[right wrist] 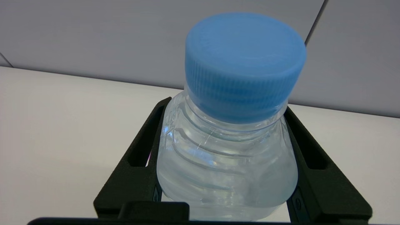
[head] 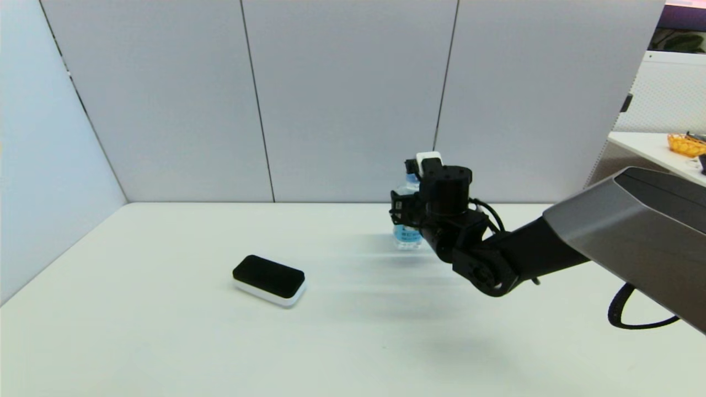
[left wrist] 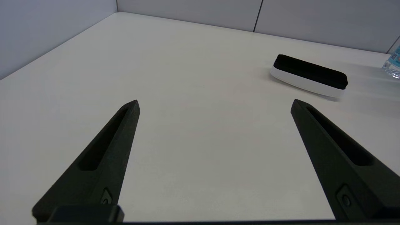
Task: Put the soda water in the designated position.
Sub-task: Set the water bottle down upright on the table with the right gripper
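Soda water (right wrist: 228,150) upright in my right end effector (right wrist: 226,137), far right-centre of the tabletop (head: 165,342).
My fingers (right wrist: 140,162) pinched its shoulder below the blue cap (right wrist: 243,62). My left end effector (left wrist: 215,106) hung spread, the black-topped white block (head: 269,279) well left of the bottle.

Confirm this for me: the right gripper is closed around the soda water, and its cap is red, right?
Not quite. The right gripper is closed around the soda water, but the cap is light blue, not red. The right wrist view shows it plainly.
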